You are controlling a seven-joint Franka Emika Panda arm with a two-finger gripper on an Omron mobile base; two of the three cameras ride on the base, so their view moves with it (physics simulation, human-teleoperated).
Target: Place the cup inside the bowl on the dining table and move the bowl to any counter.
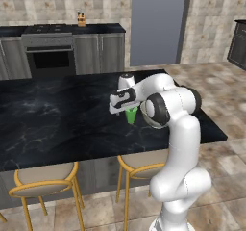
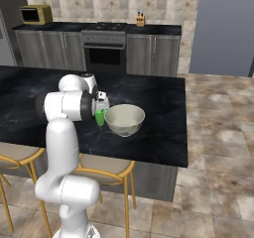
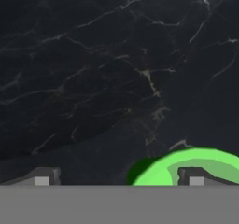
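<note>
The bright green cup [image 2: 100, 117] stands upright on the black marble dining table [image 2: 158, 113], just left of the pale cream bowl [image 2: 124, 119] and close to it. My gripper [image 2: 102, 103] hangs right above the cup [image 1: 131, 115], pointing down. In the hand view the gripper [image 3: 119, 178] is open and off-centre: one fingertip [image 3: 195, 177] sits over the cup's mouth [image 3: 186, 164], the other fingertip [image 3: 42, 178] is far out over bare marble. In the left base view my elbow covers most of the bowl.
Yellow-framed stools [image 1: 45, 182] [image 2: 104, 170] line the table's near edge. Along the back wall run grey cabinets with an oven [image 2: 105, 53], a microwave [image 2: 34, 15] and a knife block [image 1: 81, 19] on their black top.
</note>
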